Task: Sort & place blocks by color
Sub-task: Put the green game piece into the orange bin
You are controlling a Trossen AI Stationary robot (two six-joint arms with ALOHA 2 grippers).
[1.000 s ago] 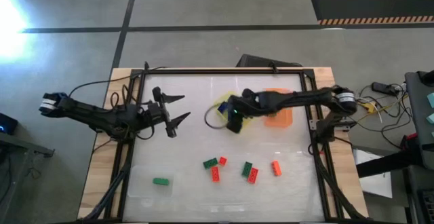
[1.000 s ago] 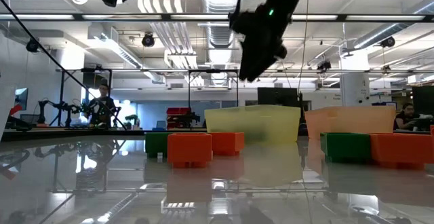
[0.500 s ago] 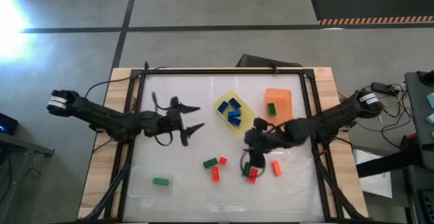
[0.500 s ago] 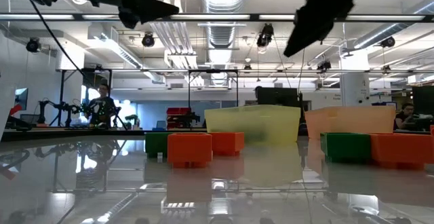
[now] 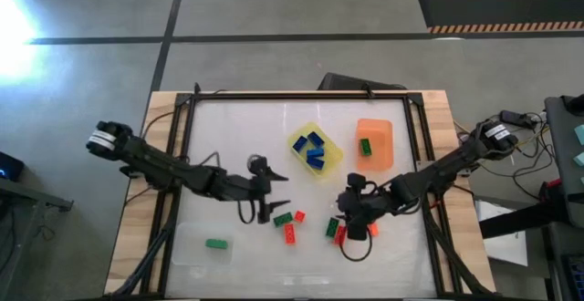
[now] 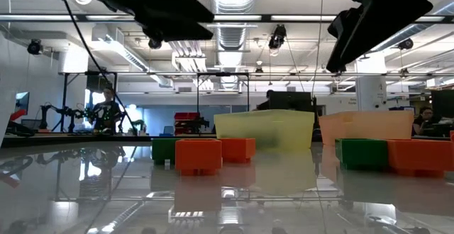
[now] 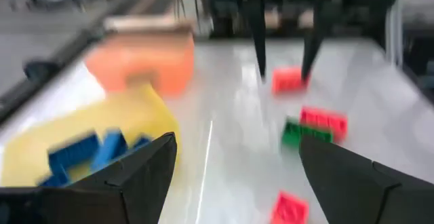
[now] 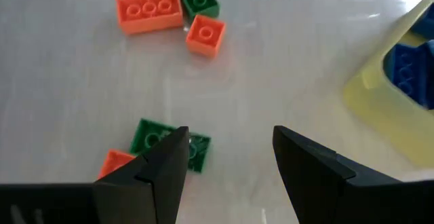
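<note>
White and glossy, the table (image 5: 228, 137) fills our view, and on it we have three trays. The clear tray (image 5: 196, 246), off to the outer side of the left gripper (image 5: 274, 205), holds one green block (image 5: 216, 243). The orange tray (image 5: 376, 146), beyond the right gripper (image 5: 351, 219), carries a green block (image 5: 365, 145) too, which looks misfiled to us. The yellow tray (image 5: 316, 150), between and beyond both grippers, has the blue blocks (image 5: 313, 149) gathered in it, so blue seems done.

Now the arms. The left gripper hangs empty with its fingers spread wide, just beside the green brick (image 5: 283, 218) and two red ones (image 5: 293, 228). The right gripper hovers directly over a green-and-red pair (image 5: 336, 232), fingers parted about halfway with nothing between them; from its wrist camera we see the green brick (image 8: 159, 142) right below the fingers.

Still loose: two greens and four reds, counting the lone red block (image 5: 372, 227) just outside the right gripper. By our reckoning, roughly halfway, with every red still to place.
</note>
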